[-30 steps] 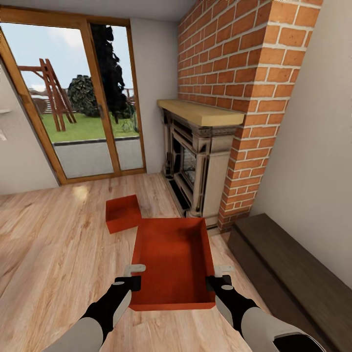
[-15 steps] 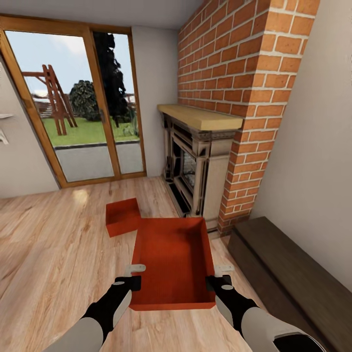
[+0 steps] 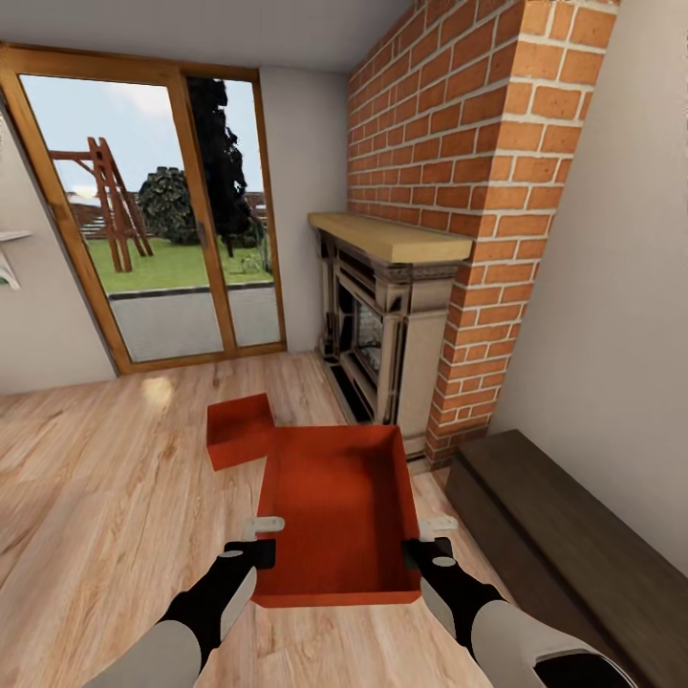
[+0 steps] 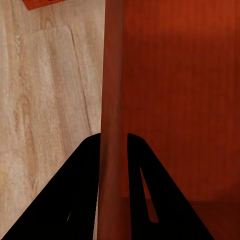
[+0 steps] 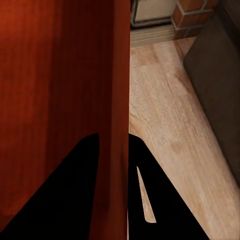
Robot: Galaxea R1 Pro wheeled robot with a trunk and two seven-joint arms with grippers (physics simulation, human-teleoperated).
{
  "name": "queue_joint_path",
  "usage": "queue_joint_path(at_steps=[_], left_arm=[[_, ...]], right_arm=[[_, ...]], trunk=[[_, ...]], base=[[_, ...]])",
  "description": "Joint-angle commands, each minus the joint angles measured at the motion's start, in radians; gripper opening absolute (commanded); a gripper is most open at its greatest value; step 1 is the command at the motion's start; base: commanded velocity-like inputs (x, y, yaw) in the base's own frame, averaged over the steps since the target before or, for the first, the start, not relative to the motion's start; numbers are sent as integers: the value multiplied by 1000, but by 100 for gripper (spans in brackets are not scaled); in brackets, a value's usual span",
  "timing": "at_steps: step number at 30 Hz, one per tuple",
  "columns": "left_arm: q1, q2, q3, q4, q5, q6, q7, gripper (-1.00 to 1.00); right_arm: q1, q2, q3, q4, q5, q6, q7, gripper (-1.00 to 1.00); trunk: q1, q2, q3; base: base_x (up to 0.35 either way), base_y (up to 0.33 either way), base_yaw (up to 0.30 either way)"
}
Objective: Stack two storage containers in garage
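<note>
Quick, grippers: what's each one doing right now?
Left gripper: shut on the held storage container's left wall.
Right gripper: shut on its right wall.

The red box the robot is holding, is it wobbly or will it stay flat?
The held container probably stays flat: the left gripper and right gripper each pinch a thin side wall. Those walls look straight, so likely stiff. It is empty, so probably light.

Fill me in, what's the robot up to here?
It holds one red-orange storage container in front of it in the living room, the left tool shut on its left wall and the right tool shut on its right wall. The second container sits on the wood floor ahead, near the fireplace.
</note>
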Motion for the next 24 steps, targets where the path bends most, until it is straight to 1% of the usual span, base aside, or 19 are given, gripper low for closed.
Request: queue_joint_path(at_steps=[1, 4, 7, 24], left_arm=[[0, 1, 7, -1, -12, 8, 20, -100], [0, 1, 17, -1, -12, 7, 20, -100], [0, 1, 20, -1, -12, 6, 20, -100], [0, 1, 22, 0, -13, 3, 21, -100]], right_arm=[[-1, 0, -7, -1, 3, -1, -5, -100], [-1, 0, -7, -1, 3, -1, -5, -100], [-1, 0, -7, -1, 3, -1, -5, -100], [-1, 1, -7, -1, 3, -1, -5, -100]], trunk=[[1, -2, -1], [1, -2, 4], [1, -2, 9], [1, -2, 36]], base=[[0, 0, 0], [0, 0, 0], [0, 0, 0], [0, 0, 0]])
